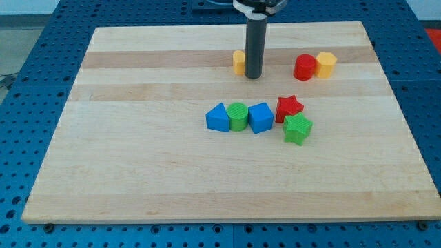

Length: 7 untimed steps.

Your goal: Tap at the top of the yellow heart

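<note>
Touching yellow heart [238, 62] | my tip [253, 76] right | top edge near

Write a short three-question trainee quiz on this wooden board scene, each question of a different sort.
1. True or false: my tip stands just to the view's right of the partly hidden yellow block.
2. Which block touches the red cylinder? A) yellow hexagonal block B) blue cube C) green star-shaped block
3. Fill in: between the blue triangular block and the blue cube sits the ____ cylinder.

Key: 1 true; 2 A; 3 green.
</note>
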### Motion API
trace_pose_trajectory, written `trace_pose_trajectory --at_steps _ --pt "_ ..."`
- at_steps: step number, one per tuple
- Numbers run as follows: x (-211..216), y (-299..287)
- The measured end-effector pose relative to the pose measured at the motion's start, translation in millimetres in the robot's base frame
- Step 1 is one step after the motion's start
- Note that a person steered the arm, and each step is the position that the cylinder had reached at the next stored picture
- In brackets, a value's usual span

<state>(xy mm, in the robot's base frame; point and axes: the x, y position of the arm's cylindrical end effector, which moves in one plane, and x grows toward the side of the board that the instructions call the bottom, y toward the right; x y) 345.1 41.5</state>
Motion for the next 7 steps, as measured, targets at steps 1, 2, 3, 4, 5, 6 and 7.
trace_pose_trajectory --at_steps 1,2,3,4,5,6,7 --pt "0.0 -16.8" --pt "1.4 -29.7" --pt "13.1 -11.9" --pt "25.0 -3.3" --pt "25.5 30.6" --pt "-22.6 30.9" --pt "-46.1 31.3"
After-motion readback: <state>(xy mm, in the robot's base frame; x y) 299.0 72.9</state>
